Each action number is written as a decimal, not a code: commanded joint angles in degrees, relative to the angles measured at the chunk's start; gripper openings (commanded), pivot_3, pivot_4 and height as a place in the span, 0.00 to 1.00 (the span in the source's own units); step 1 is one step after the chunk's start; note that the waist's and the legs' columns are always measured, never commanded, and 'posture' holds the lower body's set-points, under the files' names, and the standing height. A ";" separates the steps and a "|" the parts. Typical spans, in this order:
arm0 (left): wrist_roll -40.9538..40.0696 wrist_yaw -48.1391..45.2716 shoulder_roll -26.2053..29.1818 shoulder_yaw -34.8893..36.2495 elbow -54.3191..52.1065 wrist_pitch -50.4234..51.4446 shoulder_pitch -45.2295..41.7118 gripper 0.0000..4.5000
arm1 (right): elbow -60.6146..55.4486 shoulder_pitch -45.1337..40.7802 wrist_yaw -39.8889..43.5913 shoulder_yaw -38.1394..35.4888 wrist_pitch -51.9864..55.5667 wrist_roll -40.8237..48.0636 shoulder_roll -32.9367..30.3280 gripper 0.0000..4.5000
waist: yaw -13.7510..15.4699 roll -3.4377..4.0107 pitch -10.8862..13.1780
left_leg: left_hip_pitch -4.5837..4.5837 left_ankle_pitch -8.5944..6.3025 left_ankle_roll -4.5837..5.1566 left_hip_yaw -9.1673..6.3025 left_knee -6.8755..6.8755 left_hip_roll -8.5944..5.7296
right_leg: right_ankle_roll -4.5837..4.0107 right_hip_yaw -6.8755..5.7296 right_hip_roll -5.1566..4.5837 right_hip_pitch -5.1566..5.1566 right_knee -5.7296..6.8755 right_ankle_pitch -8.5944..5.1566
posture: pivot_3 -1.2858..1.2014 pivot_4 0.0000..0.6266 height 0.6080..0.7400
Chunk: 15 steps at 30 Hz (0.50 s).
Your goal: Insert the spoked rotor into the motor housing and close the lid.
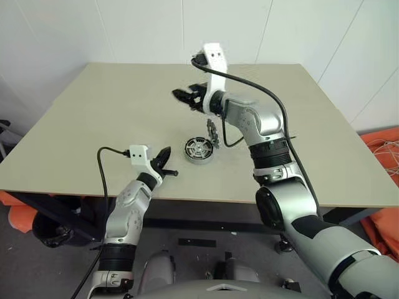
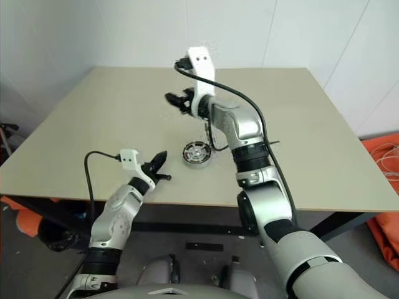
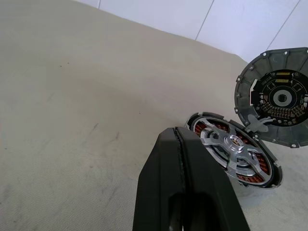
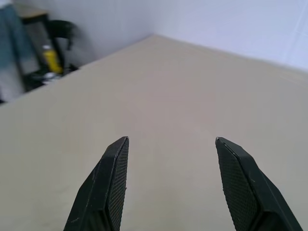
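The motor housing (image 1: 198, 160) stands near the middle of the table, a little toward the front. The silver spoked rotor (image 3: 234, 147) lies inside it, with copper windings showing between the spokes. The grey lid (image 3: 250, 91) stands on edge at the housing's far right side, its inner face turned toward the housing. My right gripper (image 1: 182, 98) hangs open and empty well above the table, behind and to the left of the housing. Near the front edge my left gripper (image 1: 166, 163) is shut on nothing, pointing at the housing from its left.
The beige table (image 1: 93, 124) is otherwise bare. White walls stand behind it. Orange fabric (image 1: 380, 143) lies on the floor off the right side. A cable (image 1: 274, 99) loops from my right wrist.
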 commanded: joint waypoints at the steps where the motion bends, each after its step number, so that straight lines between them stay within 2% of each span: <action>1: -0.45 0.09 0.03 0.24 -2.50 -0.53 -0.22 0.00 | 4.05 1.77 -0.54 2.88 -8.94 -5.69 -3.90 0.63 | -0.03 0.00 0.00 | 0.01 0.00 0.00 0.00 0.01 0.00 | -0.01 0.00 0.00 0.01 0.01 0.01 | 0.52 0.00 1.00; 3: -0.42 0.30 -0.01 0.35 -2.61 -0.53 -0.14 0.00 | 5.37 3.36 -0.71 4.23 -11.74 -7.96 -5.85 0.51 | -0.04 0.00 0.00 | -0.01 0.01 0.01 0.00 0.01 0.00 | -0.34 0.00 0.01 0.01 0.03 0.20 | 0.52 0.00 1.00; 9: -0.21 1.25 -0.15 1.09 -3.19 -1.01 0.33 0.00 | 5.72 9.39 -0.28 5.92 -15.29 -11.72 -9.63 0.05 | -0.23 0.00 0.00 | -0.24 -0.10 0.23 -0.01 0.02 -0.02 | -0.51 0.00 0.03 -0.14 0.02 0.24 | 0.52 0.00 1.00; 10: -0.20 1.30 -0.14 1.11 -3.27 -1.02 0.41 0.00 | 5.16 10.38 0.06 6.11 -14.94 -11.97 -9.94 0.01 | -0.23 0.00 0.00 | -0.24 -0.13 0.29 -0.01 0.02 -0.02 | -0.54 0.00 0.03 -0.15 0.01 0.22 | 0.52 0.00 1.00; 15: -0.16 1.44 -0.02 1.14 -3.81 -0.92 0.80 0.00 | 2.37 13.63 1.62 6.33 -13.06 -12.23 -10.70 0.01 | -0.19 0.00 0.00 | -0.23 -0.22 0.48 -0.01 0.05 -0.02 | -0.59 0.00 0.03 -0.14 0.01 0.19 | 0.52 0.00 1.00</action>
